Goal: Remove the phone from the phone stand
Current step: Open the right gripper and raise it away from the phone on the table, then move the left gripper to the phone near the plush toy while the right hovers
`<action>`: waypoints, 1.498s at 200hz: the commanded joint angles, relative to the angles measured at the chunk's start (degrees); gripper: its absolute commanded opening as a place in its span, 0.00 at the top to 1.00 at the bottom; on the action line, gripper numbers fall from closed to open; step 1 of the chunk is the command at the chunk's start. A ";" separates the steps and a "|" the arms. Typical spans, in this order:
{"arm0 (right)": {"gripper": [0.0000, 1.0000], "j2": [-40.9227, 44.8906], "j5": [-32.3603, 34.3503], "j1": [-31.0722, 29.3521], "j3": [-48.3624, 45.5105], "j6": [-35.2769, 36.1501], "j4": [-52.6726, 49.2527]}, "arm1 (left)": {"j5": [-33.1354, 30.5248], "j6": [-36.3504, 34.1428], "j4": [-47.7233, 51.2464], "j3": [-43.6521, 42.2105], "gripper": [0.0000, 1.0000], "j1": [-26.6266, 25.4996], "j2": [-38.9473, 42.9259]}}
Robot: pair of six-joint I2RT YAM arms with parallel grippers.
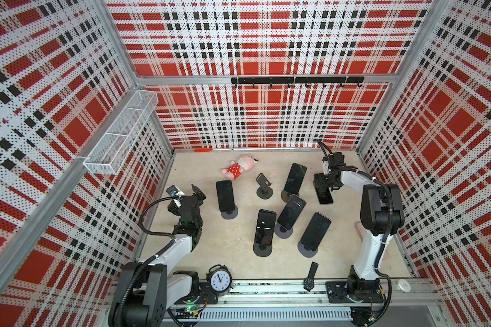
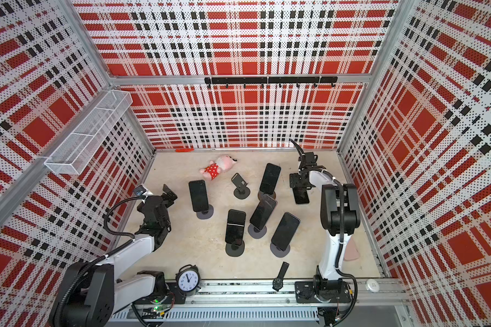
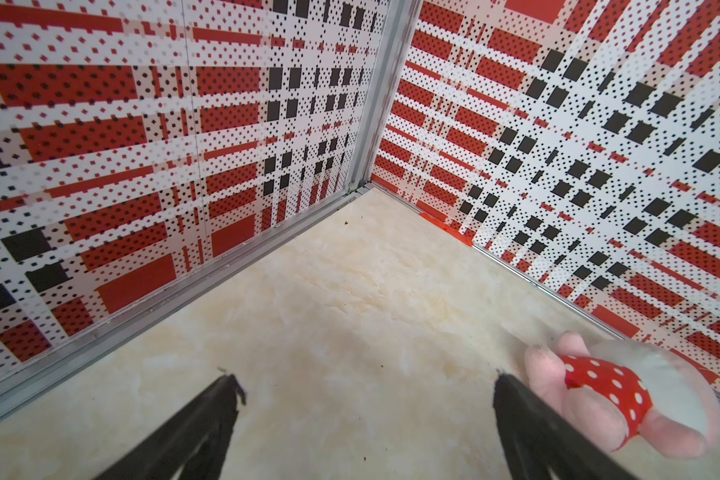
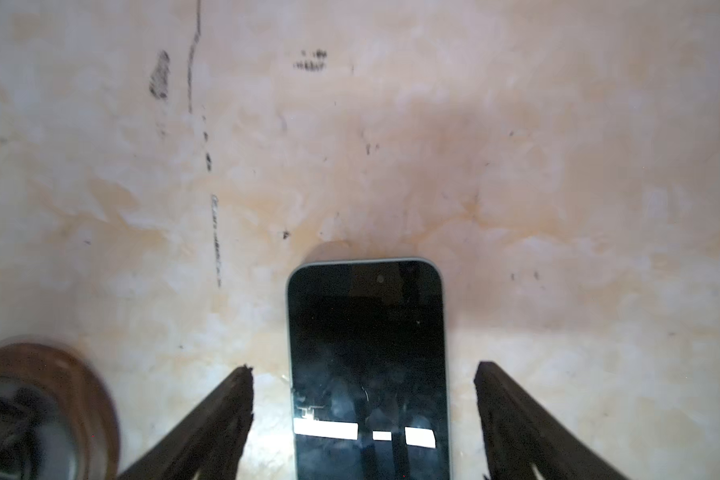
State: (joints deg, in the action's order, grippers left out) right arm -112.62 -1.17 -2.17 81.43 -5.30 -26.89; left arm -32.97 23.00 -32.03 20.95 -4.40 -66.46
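A dark phone (image 4: 368, 332) lies flat on the beige table (image 1: 233, 243) at the right, seen in both top views (image 1: 325, 196) (image 2: 301, 196). My right gripper (image 4: 362, 370) hangs over its far end, open, with a gap between each finger and the phone's edges (image 1: 323, 189). An empty black phone stand (image 1: 264, 185) (image 2: 241, 185) sits mid-table. Several other phones lean on round stands, such as one phone (image 1: 225, 195) at the left and another phone (image 1: 315, 230) at the front. At the left, my left gripper (image 1: 197, 192) (image 3: 364, 380) is open and holds nothing.
A pink plush toy (image 1: 240, 167) (image 3: 599, 395) lies near the back wall. An alarm clock (image 1: 220, 280) and a wristwatch (image 1: 311, 276) sit at the front rail. A brown stand base (image 4: 38, 407) is close beside my right gripper. A wire basket (image 1: 122, 127) hangs on the left wall.
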 commanded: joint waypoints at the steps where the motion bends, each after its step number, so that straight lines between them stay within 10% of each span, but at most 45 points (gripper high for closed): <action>1: 0.12 4.99 0.66 0.11 0.54 -2.37 2.00 | 0.62 -0.07 0.04 -0.21 0.02 0.53 0.88; 174: 0.00 27.87 4.36 -9.60 -8.31 -5.56 10.45 | 1.10 -0.15 -0.05 -0.21 0.02 0.70 0.80; 299: 0.00 52.26 -10.84 -13.05 -36.34 -12.84 34.56 | -0.94 8.80 17.31 7.82 0.02 -4.11 13.44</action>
State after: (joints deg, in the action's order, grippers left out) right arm -62.61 -9.98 -13.80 48.60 -16.03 0.64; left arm -31.75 28.10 -24.51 22.96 -7.18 -54.85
